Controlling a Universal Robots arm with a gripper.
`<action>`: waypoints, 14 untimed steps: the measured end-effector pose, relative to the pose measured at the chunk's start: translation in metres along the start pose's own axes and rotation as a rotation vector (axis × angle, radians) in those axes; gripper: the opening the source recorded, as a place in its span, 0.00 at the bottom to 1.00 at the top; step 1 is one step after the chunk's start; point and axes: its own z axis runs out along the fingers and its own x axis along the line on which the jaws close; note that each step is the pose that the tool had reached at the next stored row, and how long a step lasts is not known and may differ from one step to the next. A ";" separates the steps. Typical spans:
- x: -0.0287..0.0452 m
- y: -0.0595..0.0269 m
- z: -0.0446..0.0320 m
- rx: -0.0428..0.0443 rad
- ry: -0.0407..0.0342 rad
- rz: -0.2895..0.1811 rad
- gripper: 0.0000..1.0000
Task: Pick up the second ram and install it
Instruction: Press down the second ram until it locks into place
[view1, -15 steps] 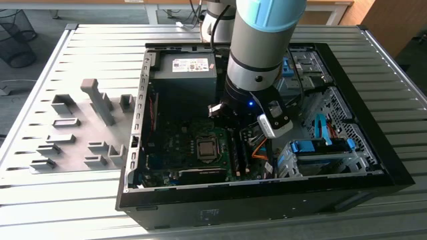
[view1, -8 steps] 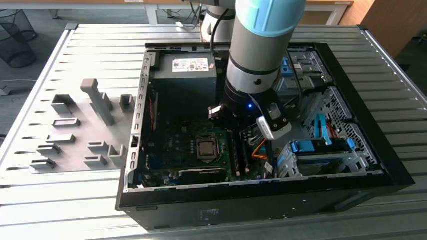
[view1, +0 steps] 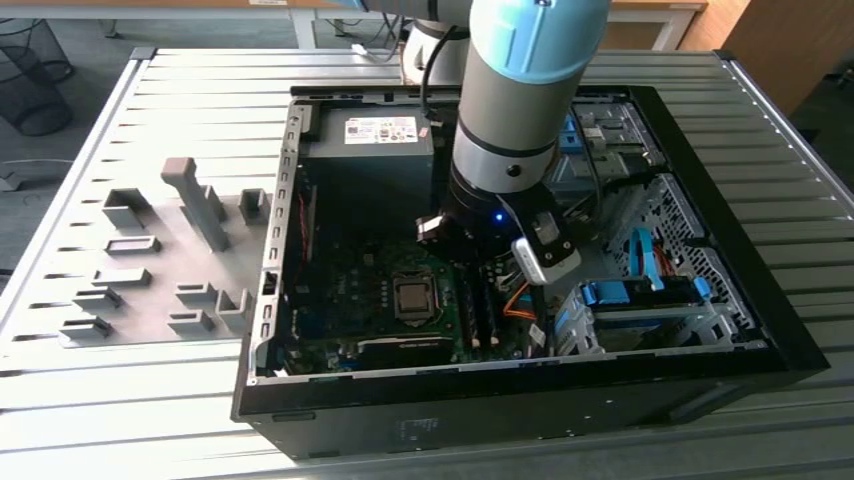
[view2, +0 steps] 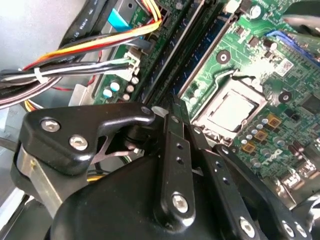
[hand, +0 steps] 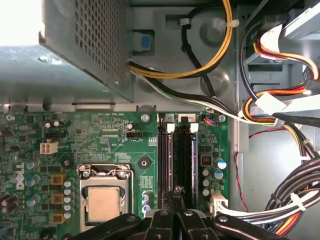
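My gripper (view1: 477, 266) is down inside the open computer case (view1: 747, 330), over the motherboard's long black memory slots (hand: 182, 160). In both wrist views its two black fingers (hand: 175, 196) are closed together, and their tips (view2: 171, 109) rest at one end of the slots. A thin blue-green strip that looks like the second ram (view2: 199, 61) stands on edge in the slot line running away from the fingertips. The fingers do not pinch it, but I cannot tell whether they touch it. The processor socket (hand: 103, 202) lies beside the slots.
Bundles of coloured cables (hand: 280, 107) hang close to the slots on the drive-bay side. The power supply (view1: 370, 140) fills the case's far corner. Grey fixture blocks (view1: 160, 260) stand on the slatted table at the exterior view's left.
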 end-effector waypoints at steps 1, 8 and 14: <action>0.0000 0.0000 0.0006 -0.0002 0.0000 0.000 0.10; 0.0002 0.0004 -0.0113 -0.0006 0.0002 0.000 0.10; 0.0004 0.0008 -0.0273 -0.0007 0.0000 0.000 0.10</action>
